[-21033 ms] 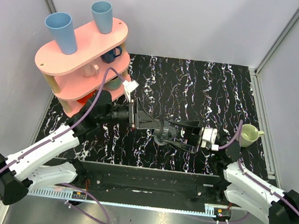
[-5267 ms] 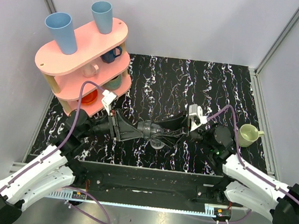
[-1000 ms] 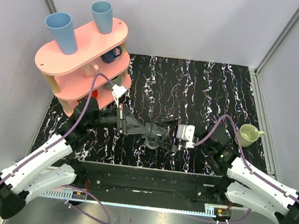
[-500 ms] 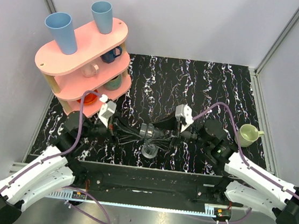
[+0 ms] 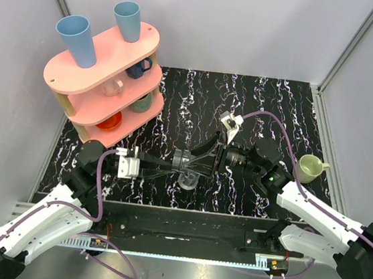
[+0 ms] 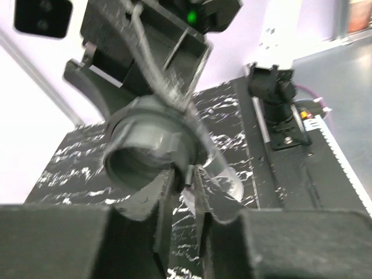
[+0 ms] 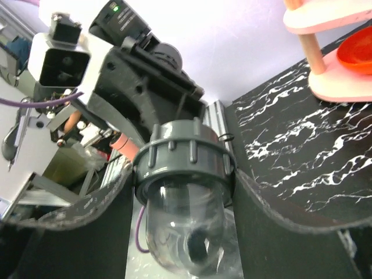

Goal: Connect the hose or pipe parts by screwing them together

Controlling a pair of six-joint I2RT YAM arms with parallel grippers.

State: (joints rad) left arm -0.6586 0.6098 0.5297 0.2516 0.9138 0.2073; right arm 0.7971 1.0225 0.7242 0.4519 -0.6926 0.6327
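The pipe parts (image 5: 185, 161) hang in the air over the near middle of the black marbled tabletop (image 5: 257, 107), between the two arms and not resting on it. In the right wrist view they look already mated. The ribbed grey nut (image 7: 185, 156) sits squarely on the mouth of a clear bowl-shaped part (image 7: 183, 232), with no gap or bare thread showing at the seam. The joining therefore seems to be mostly or wholly done, but how tightly the thread is run home cannot be read from these views. The right gripper (image 7: 183, 171) carries the piece, its jaws about half open and pressed against the nut on both sides. The left gripper (image 6: 183, 195) reaches in from the opposite side, toward the open grey end. Its jaws stand only a little apart, close under the rim of that end. Its own view is blurred there, so I cannot tell whether they pinch the rim or are free of it. What appears to be left is a last tightening turn if the thread needs one. After that, the left arm has to come clear and the joined piece has to be set down on the tabletop.
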